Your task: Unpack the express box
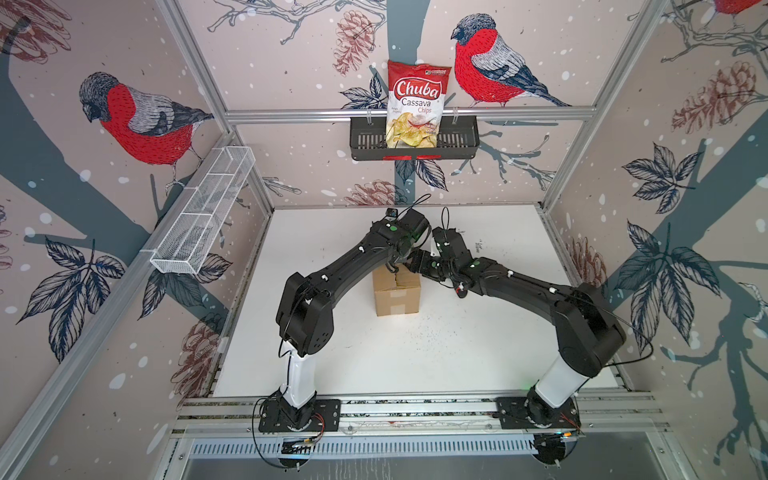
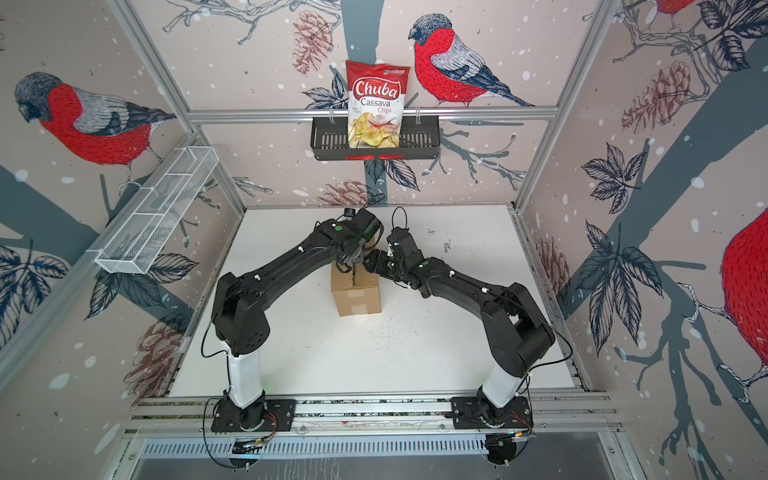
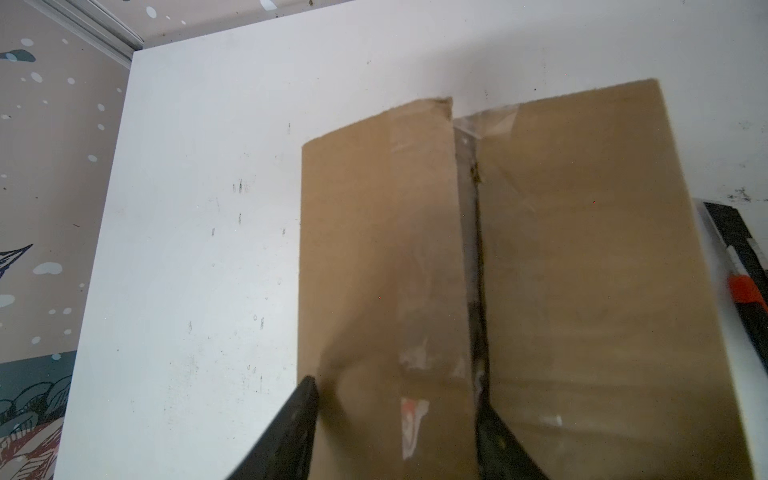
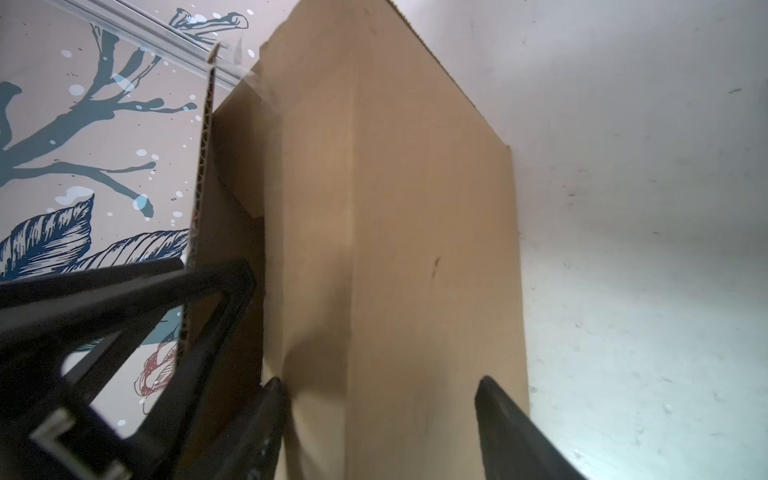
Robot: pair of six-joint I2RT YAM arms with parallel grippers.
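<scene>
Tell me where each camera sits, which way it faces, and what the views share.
Both top views: high behind the robot, looking down at the left arm, right arm and express box.
Left wrist: on the left arm, looking along the left pincer at the box's top flaps.
Right wrist: on the right arm, looking past the right pincer at the box's side.
Shared: the box, in every view.

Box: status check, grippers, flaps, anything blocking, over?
Left gripper astride raised flap, jaws apart. Right gripper open over other flap. Box upright, top seam split. Grippers crowd each other.
</scene>
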